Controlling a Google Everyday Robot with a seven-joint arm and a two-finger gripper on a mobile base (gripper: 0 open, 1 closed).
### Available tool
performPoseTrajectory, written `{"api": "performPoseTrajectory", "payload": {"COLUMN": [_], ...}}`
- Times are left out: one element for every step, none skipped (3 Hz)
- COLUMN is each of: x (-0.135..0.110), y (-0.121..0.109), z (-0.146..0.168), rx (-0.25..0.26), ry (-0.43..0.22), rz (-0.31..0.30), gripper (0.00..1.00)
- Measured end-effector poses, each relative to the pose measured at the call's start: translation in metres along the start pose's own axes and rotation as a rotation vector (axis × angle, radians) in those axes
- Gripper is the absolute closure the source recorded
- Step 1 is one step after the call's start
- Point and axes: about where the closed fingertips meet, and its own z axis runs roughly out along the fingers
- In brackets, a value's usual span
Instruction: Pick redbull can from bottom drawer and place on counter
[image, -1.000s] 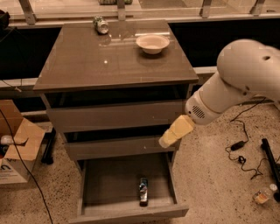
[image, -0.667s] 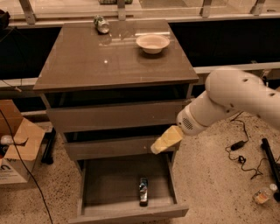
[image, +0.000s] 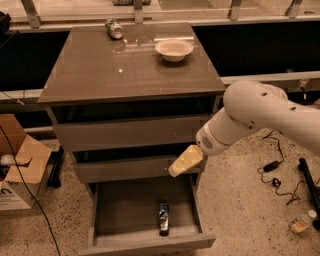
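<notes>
**Desk:** What's nearest to you?

**Operator:** I have the bottom drawer (image: 102, 220) pulled open over a speckled stone floor (image: 240, 210). The blue can (image: 164, 218) is inside, right of centre and close to the drawer front. I can't tell if it's standing or lying down. It's the only thing I see in there.

**Desk:** And the gripper?

**Operator:** My gripper (image: 174, 171) hangs in front of the middle drawer (image: 120, 170). It points down and to the left, above the open drawer and well apart from the can. From this side I can't tell whether it's open or closed. The white arm (image: 255, 112) comes in from the right.

**Desk:** What's around the cabinet?

**Operator:** A cardboard box (image: 20, 170) sits on the floor to the left with a black cable (image: 25, 190) running past it. On the right I see loose cords (image: 272, 172) and a small bottle (image: 300, 222).

**Desk:** And further back?

**Operator:** The top drawer (image: 125, 132) is shut. The counter (image: 115, 75) above it is glossy and throws back the lights. A pale bowl (image: 173, 49) sits toward its back right, and a second can (image: 114, 28) lies tipped over at the back left. Behind the counter a ledge (image: 260, 17) with slanted posts runs across.
</notes>
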Motion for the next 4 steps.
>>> {"api": "performPoseTrajectory", "payload": {"x": [0.007,0.015,0.026,0.036], "y": [-0.008,-0.023,-0.036,-0.045], "z": [0.047,0.107,0.163,0.229], "rx": [-0.020,-0.043,-0.073,-0.122], "ry": [0.023,0.046,0.062,0.053], "rz": [0.120,0.235,0.329,0.431], "gripper": [0.00,0.00,0.00,0.00]}}
